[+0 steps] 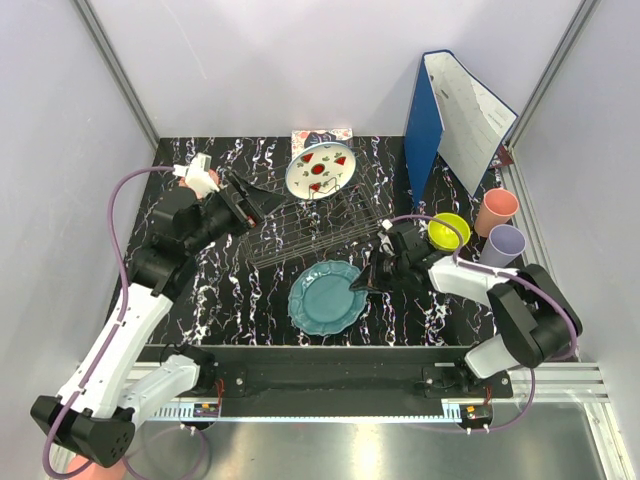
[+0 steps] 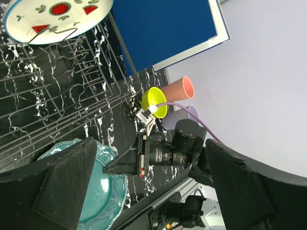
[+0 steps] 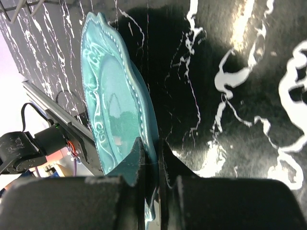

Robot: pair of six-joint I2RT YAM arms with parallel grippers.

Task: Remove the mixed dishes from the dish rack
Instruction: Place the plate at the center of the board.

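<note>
Top external: shows teal scalloped plate flat on counter, just in front of dish rack. Pinches its right rim with right pincer. Holds left pincer spread wide, empty, over rack's left end. Shows watermelon plate propped at rack's far end.

Left wrist: confirms wide gap between fingers, nothing in it.

Right wrist: confirms fingers clamped tight on teal plate's rim.

A plate stands at the back of the rack, mid-table. A second plate is just before the rack. Right of the rack sit a bowl, a near cup and a far cup, with a binder upright behind them.
</note>
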